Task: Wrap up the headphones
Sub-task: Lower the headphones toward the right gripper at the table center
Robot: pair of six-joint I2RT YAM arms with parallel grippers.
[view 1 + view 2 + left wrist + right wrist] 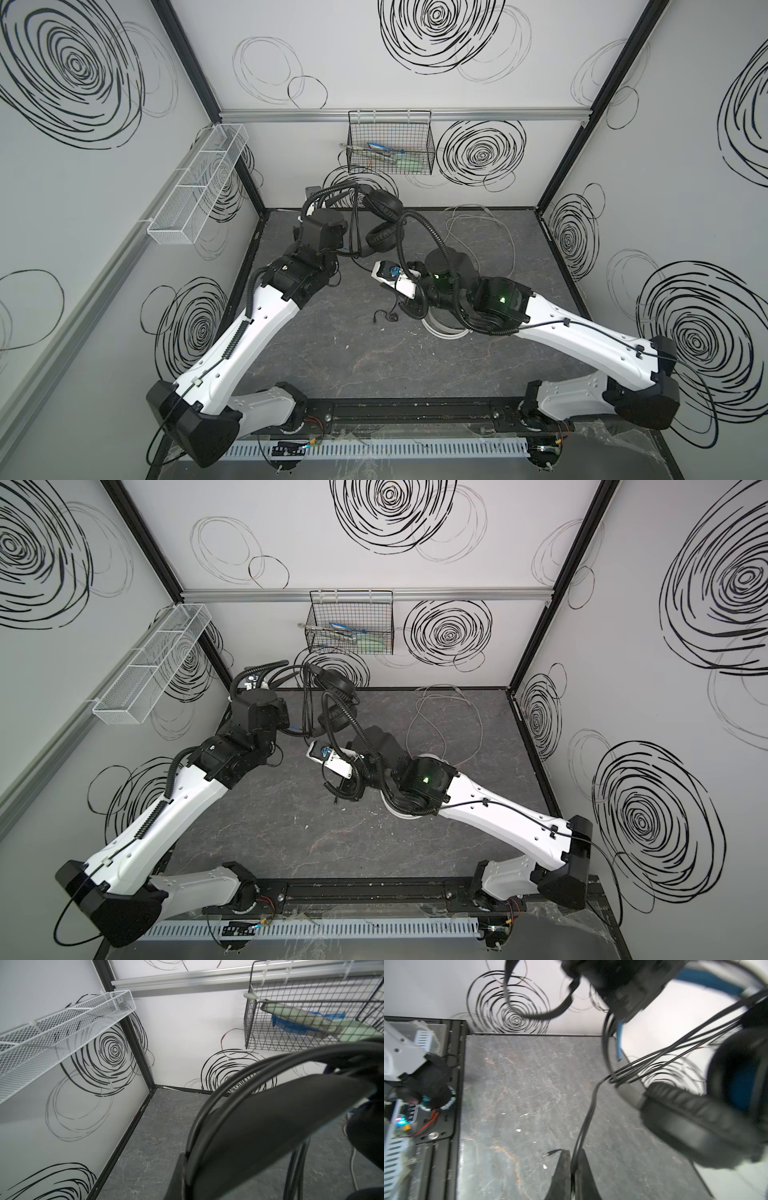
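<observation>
Two sets: black headphones (pixel 380 224) hang above the table (pixel 374 365), left gripper (pixel 347 249) clamped on the headband (pixel 708 980). The right gripper (pixel 574 1167) pinches their cable (pixel 588 1113) near the plug (pixel 550 1153). White headphones (pixel 440 330) lie under the right arm (pixel 561 320). Probably light, with a limp, slippery cord, so the stiff headband is the best hold.

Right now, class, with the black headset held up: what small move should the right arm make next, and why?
Probably swing the right pincer round the black headset for one more turn. It is shut on the black cable; several strands cross the headset, which the left pincer holds raised, and only a short tail ending in the plug is left.
</observation>
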